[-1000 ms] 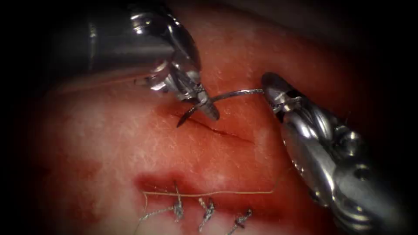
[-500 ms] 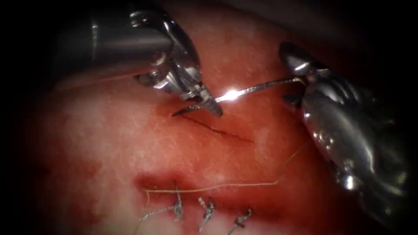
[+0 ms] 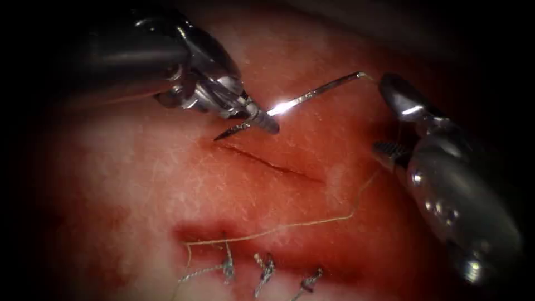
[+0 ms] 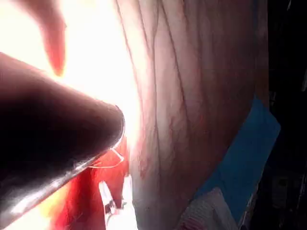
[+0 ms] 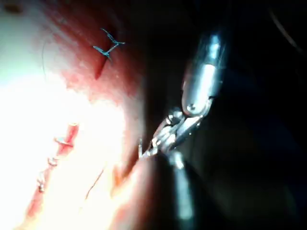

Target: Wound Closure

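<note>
Above the cut [image 3: 270, 163], the left tool [image 3: 262, 120] clamps the needle [image 3: 290, 104] near its point (clear of the tissue [image 3: 167, 189]). Right tool [image 3: 390, 120] gapes, holding nothing; thread [image 3: 312, 223] trails across.

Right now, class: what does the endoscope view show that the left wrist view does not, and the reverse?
Endoscope view: the left tool shut on the needle near its tip, above the cut and not in the tissue; the right tool open, holding nothing. Left wrist view: a blue cloth beside the tissue. Both: the tissue and the thread.
</note>
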### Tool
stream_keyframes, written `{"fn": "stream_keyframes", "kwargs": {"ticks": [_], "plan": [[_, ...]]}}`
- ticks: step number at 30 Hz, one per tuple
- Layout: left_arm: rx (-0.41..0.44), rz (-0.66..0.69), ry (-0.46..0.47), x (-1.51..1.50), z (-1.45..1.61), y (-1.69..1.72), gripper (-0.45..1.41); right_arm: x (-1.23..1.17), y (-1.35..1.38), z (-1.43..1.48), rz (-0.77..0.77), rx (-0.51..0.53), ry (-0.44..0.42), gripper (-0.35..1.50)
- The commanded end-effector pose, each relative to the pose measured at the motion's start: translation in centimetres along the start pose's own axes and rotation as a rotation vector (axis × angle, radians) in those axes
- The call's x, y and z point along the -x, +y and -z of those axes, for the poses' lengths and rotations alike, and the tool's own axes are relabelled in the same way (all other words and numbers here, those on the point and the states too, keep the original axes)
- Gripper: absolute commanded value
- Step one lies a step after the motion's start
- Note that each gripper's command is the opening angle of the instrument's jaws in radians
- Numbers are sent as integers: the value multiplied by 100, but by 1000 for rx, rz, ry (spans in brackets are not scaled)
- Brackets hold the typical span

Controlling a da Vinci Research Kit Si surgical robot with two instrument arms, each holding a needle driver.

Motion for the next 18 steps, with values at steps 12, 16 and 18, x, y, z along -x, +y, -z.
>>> {"fn": "stream_keyframes", "kwargs": {"ticks": [12, 16, 18], "plan": [[77, 41, 258, 7, 8, -10, -35, 13, 15, 8, -961, -328, 374, 32], [139, 59, 369, 17, 16, -8, -35, 29, 15, -8, -985, -328, 378, 61], [181, 69, 474, 22, 14, -4, -35, 38, 9, -18, -1081, -341, 363, 64]]}}
